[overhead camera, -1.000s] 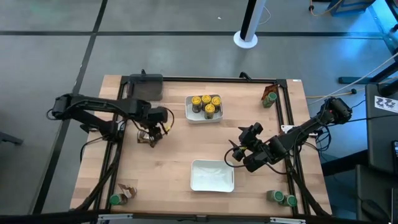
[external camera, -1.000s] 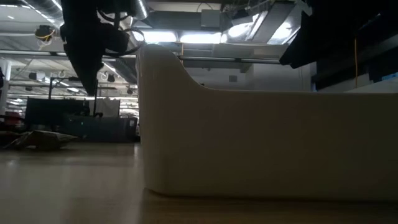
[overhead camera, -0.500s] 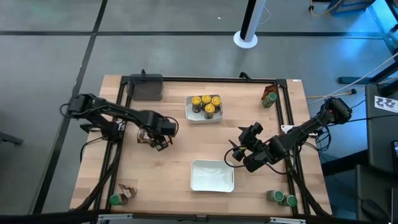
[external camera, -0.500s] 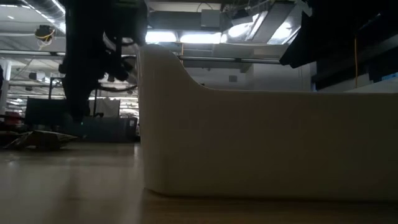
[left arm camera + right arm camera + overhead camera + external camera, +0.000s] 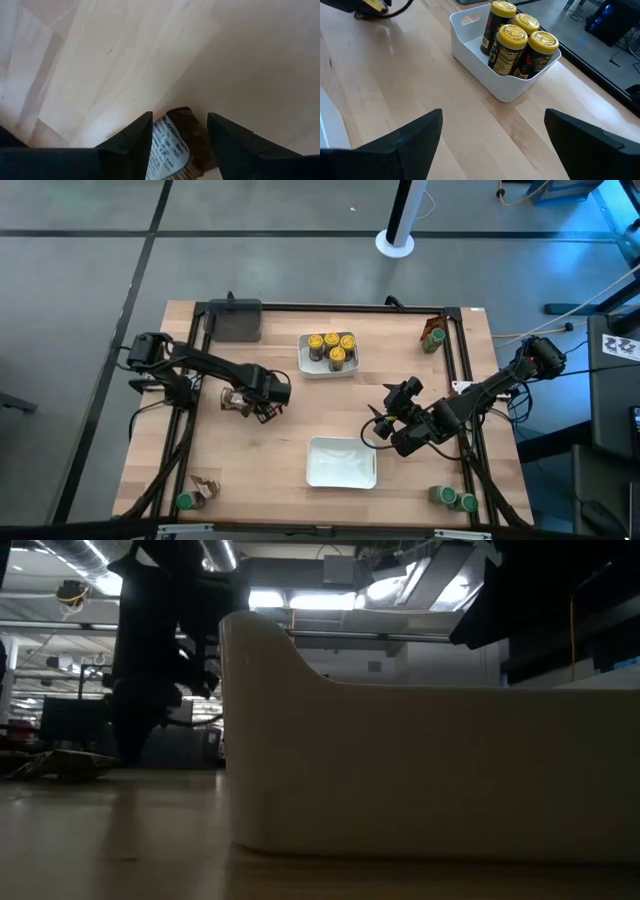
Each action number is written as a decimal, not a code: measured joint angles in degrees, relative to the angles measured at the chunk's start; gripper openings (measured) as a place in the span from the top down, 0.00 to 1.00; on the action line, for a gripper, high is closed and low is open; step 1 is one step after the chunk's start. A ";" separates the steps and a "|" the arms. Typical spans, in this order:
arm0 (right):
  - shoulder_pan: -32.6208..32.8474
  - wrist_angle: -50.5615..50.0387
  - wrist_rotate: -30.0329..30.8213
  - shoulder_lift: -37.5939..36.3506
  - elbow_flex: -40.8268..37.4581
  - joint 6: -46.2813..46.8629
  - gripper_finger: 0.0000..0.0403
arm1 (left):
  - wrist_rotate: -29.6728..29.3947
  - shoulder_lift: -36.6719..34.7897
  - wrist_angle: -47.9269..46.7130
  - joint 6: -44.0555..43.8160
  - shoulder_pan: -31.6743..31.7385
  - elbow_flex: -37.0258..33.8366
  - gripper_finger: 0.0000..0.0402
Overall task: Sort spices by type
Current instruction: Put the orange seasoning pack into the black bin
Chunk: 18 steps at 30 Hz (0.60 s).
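Right now the left gripper [image 5: 268, 412] is low over the wood table [image 5: 270, 470], left of the middle. Its fingers [image 5: 127, 142] are apart with a brown packet [image 5: 176, 145] between them, but I cannot tell if they squeeze it. The right gripper [image 5: 385, 420] hangs on the right side, wide open and empty. Four yellow-lid jars [image 5: 517, 37] stand together in the far white tray [image 5: 305, 365]. The near white tray [image 5: 341, 462] has nothing in it. Green-lid jars [image 5: 455, 500] sit at the near right corner. Another green-lid jar [image 5: 184, 502] and a second packet [image 5: 206, 487] sit at the near left corner.
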 joint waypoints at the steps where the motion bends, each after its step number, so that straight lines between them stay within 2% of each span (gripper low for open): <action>1: 0.01 0.00 0.00 0.00 0.00 0.00 0.13 | -0.08 0.61 0.00 -0.44 0.00 0.00 0.57; 12: 0.00 0.00 0.00 0.00 0.00 -0.02 0.13 | -0.73 6.30 -0.13 -0.59 -0.02 0.35 0.58; 15: 0.00 0.02 0.00 0.00 0.00 -0.02 0.13 | -0.61 6.34 -0.07 -0.37 -0.03 0.26 0.62; 18: 0.01 0.02 0.00 0.00 0.00 -0.01 0.13 | -0.31 6.36 0.14 0.11 -0.04 0.24 0.71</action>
